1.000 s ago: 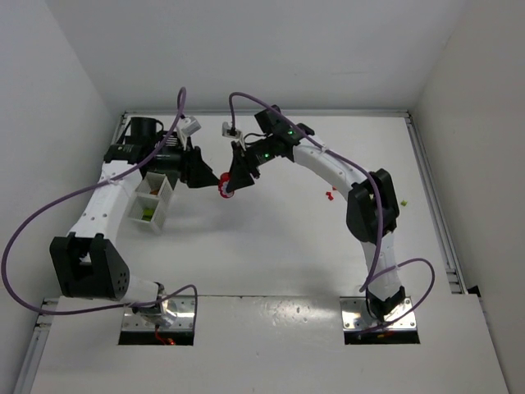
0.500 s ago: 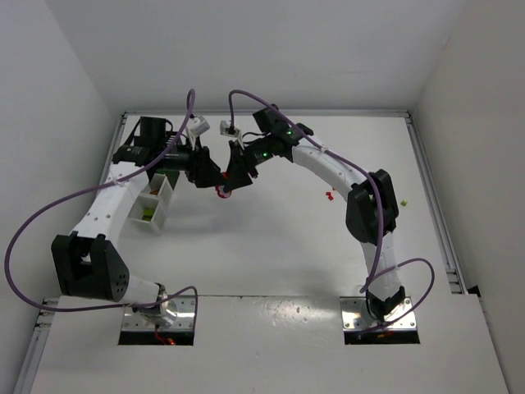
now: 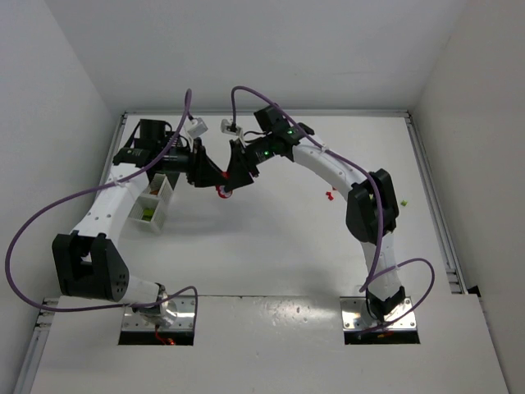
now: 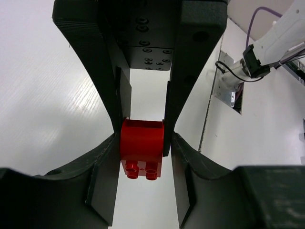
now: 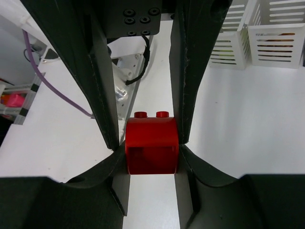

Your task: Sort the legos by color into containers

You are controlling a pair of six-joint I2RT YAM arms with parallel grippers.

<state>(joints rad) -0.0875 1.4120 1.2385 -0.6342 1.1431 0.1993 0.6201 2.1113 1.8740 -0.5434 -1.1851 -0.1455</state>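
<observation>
Red block (image 4: 142, 151) hangs in the air over the white table (image 3: 271, 238), near the bins (image 3: 152, 205). The right gripper (image 5: 150, 147) is partly closed and pinches it on both sides. The left gripper (image 4: 143, 140) sits snug around it too, but I cannot tell if it squeezes.

Boxed in by plain white walls: left wall (image 3: 49, 98) at left of frame, back wall (image 3: 262, 49) across top, right wall (image 3: 484, 123) at right. Floored with matte white table (image 3: 271, 246); metal rail (image 3: 433, 197) along right edge. Lit softly, evenly; faint shadows mid-frame.
</observation>
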